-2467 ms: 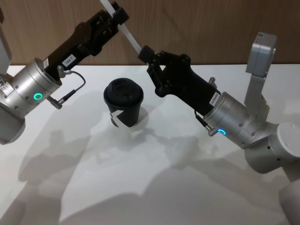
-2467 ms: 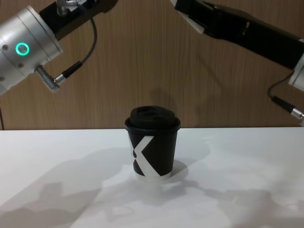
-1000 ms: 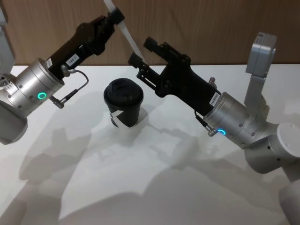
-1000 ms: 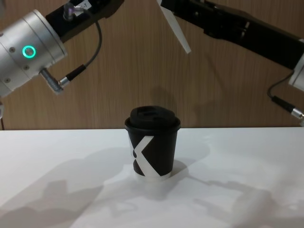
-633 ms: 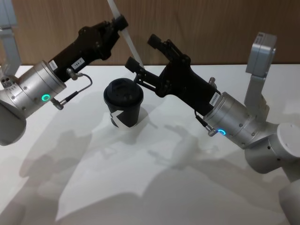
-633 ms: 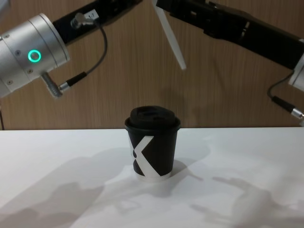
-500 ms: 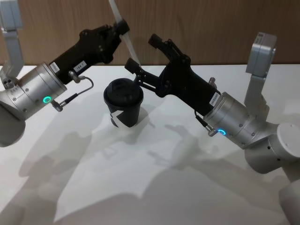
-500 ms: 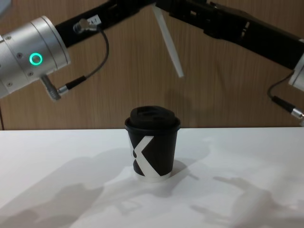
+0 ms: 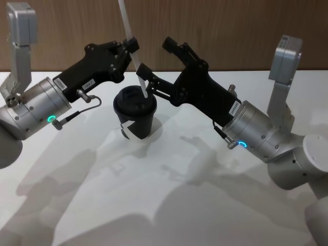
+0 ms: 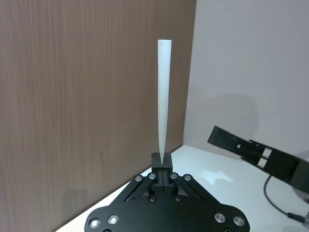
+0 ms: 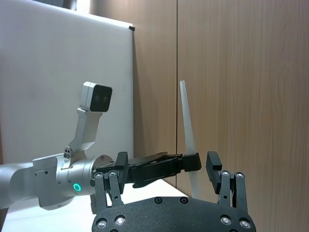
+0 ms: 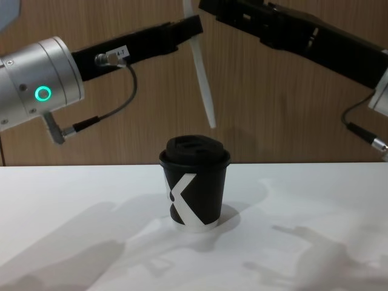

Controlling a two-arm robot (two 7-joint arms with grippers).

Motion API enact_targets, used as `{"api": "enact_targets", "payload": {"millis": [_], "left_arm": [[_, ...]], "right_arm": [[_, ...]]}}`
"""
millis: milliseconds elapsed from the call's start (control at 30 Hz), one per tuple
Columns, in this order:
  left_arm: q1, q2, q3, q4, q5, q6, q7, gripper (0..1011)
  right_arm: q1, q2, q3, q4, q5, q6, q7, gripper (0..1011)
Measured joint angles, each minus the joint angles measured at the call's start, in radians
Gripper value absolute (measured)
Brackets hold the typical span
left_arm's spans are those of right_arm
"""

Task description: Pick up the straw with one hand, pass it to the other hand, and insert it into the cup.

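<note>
The black cup (image 9: 135, 114) with a domed lid stands upright on the white table (image 9: 154, 200). My left gripper (image 9: 132, 46) is shut on the white straw (image 9: 134, 54), holding it near its middle, steeply tilted. In the chest view the straw (image 12: 202, 73) ends just above the cup (image 12: 194, 185), over the lid's right side. My right gripper (image 9: 155, 56) is open just right of the straw, with one finger on each side of it and touching nothing. The left wrist view has the straw (image 10: 163, 96) rising from my shut left gripper (image 10: 161, 163).
A wood-panelled wall (image 9: 230, 25) closes the back of the table. Both forearms reach in above the cup, from left (image 9: 84, 77) and right (image 9: 215, 100). Grey arm housings stand at the far left (image 9: 20, 25) and far right (image 9: 286, 56).
The right gripper let go of the straw's lower end and opened. The left gripper carried the straw right and down, turning it more upright, until its lower end hangs over the cup lid.
</note>
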State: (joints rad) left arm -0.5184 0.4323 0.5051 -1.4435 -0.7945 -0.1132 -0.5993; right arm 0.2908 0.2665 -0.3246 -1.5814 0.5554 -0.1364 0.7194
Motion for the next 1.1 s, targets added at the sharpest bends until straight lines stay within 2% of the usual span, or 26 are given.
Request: {"api": "enact_targets", "payload": {"millis": [433,1100], "left_arm": [[0.01,0.017,-0.002,-0.022,0.057,0.007,0.047,0],[-0.015,-0.003,0.004,0.023,0.08,0.051,0.044,1]], "right_arm": [[0.0,0.0,0.0,0.0,0.0,0.0,0.0,1001],[0.0,0.0,0.0,0.0,0.0,0.0,0.0,1001]]}}
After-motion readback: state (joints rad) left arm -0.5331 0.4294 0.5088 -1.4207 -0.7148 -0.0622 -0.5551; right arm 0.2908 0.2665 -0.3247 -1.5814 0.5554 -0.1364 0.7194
